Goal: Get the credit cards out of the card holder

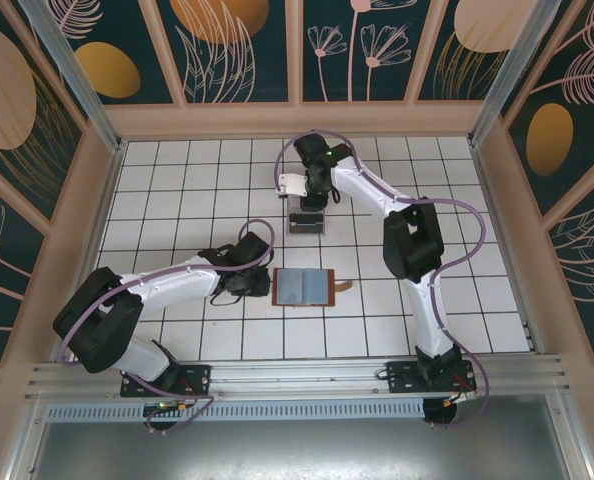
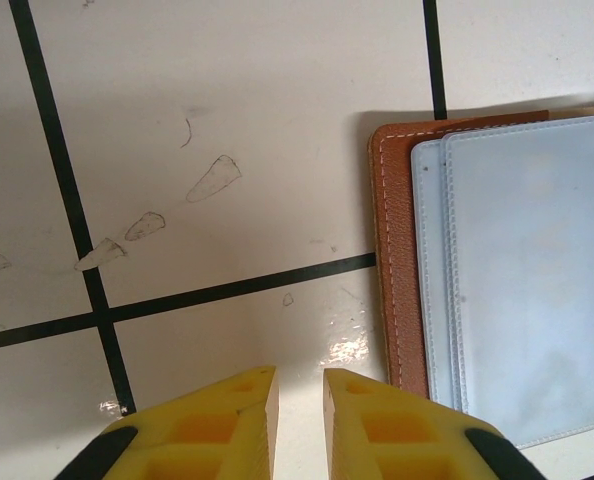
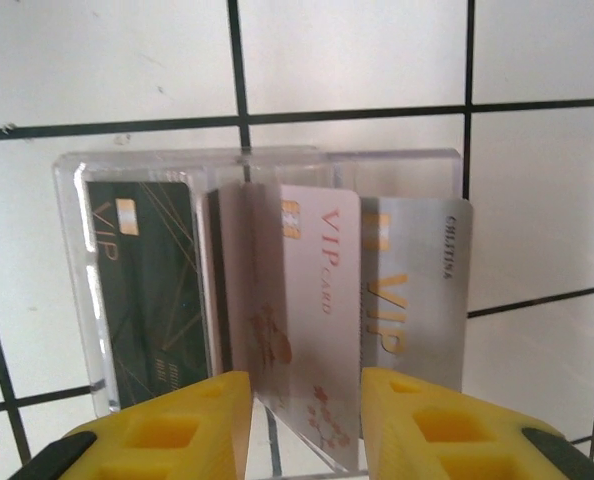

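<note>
Credit cards in clear stand | my right hand around pink card, grip unclear | left hand part open, empty

The table was free along its left and right edges and at both far corners. Near the middle the open wallet lay flat, the left gripper just beside it. Toward the far edge a clear stand with standing cards blocked the way, the right gripper above it.
</note>
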`<state>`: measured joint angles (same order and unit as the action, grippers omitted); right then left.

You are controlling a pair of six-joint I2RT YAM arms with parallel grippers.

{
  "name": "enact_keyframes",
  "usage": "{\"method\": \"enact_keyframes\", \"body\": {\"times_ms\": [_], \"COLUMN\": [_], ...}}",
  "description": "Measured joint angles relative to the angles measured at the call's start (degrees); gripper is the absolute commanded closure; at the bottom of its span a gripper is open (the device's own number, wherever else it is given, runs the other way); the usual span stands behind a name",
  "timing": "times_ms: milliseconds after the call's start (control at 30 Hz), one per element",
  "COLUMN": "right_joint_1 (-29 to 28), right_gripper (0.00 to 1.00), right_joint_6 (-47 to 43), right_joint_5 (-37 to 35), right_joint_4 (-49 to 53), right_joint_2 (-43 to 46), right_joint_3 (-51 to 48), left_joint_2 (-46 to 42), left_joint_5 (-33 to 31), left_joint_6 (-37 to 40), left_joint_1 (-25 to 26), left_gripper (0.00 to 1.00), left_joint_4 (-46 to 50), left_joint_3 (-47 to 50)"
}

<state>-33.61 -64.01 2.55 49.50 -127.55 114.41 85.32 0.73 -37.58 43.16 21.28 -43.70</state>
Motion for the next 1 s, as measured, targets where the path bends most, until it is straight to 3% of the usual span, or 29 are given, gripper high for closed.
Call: {"method": "enact_keyframes", "body": {"times_ms": [1000], "right_joint_1": [-2.54], "right_gripper": [0.62], "right_joint_6": [1.33], "right_joint_5": [-1.46], "right_joint_4": [-2.23], "right_joint_2": [4.81], "right_joint_3": [-6.40], "left_joint_2": [-0.96], "left_joint_5": [0.00], "left_joint_6": [-0.17], "left_joint_1": [0.00], "left_gripper": [0.78], "left_joint_4": [-0.02], "left_joint_3": [0.04]}}
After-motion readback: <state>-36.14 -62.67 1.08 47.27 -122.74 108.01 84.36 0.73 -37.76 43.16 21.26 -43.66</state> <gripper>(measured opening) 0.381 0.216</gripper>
